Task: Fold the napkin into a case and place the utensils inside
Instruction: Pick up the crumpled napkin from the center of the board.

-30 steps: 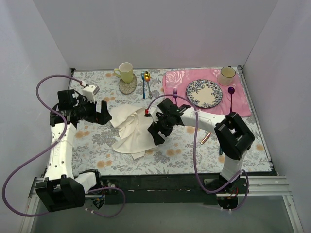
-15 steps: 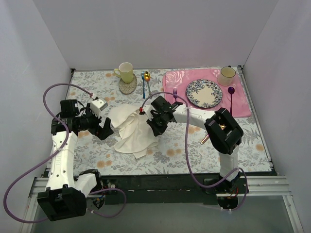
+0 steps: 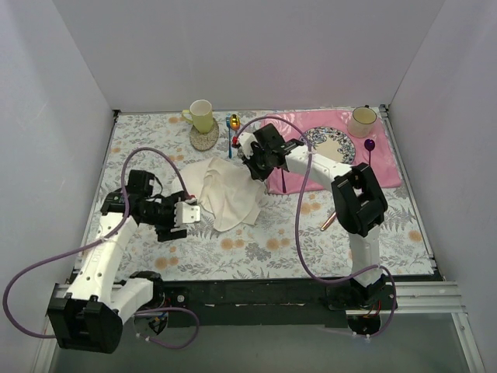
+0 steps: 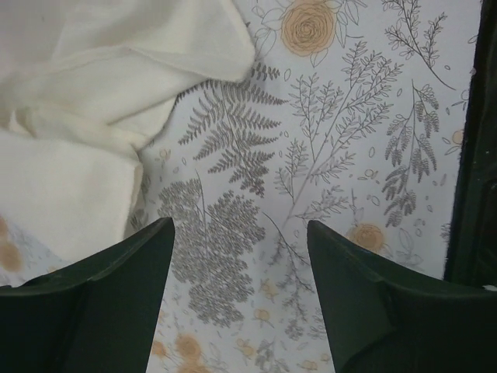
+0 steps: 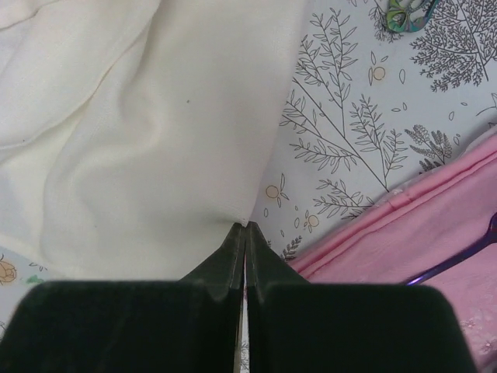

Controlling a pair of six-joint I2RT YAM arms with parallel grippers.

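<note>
Floral-print desk (image 3: 272, 249) inside plain white walls, and we're in the folding stage, nowhere near loading cutlery yet. Over on the left of the overhead view, the left tool (image 3: 186, 211) sits low beside the napkin's lower-left edge. Its wrist view shows the fingers standing well apart with only bare desk pattern between them, the cloth lying just off the left finger (image 4: 116, 272), so nothing is gripped on that side. Centre frame, the napkin (image 3: 229, 194) lies rumpled and loosely heaped, no clean crease in it. At its upper-right edge the right tool (image 5: 245, 227) is pinched fully closed on a bit of the cream cloth, right next to the border of the pink placemat (image 5: 404, 233). Above that, the gold-bowled spoon (image 3: 234, 121) waits near the back of the desk, and far to the lower right the copper-handled spoon (image 3: 328, 222) lies near a blue-handled utensil. My read: the next move wants the left tool to close on the near edge so both sides can pull the cloth flat before any fold. One-sided tugging would likely just drag the bundle along.
</note>
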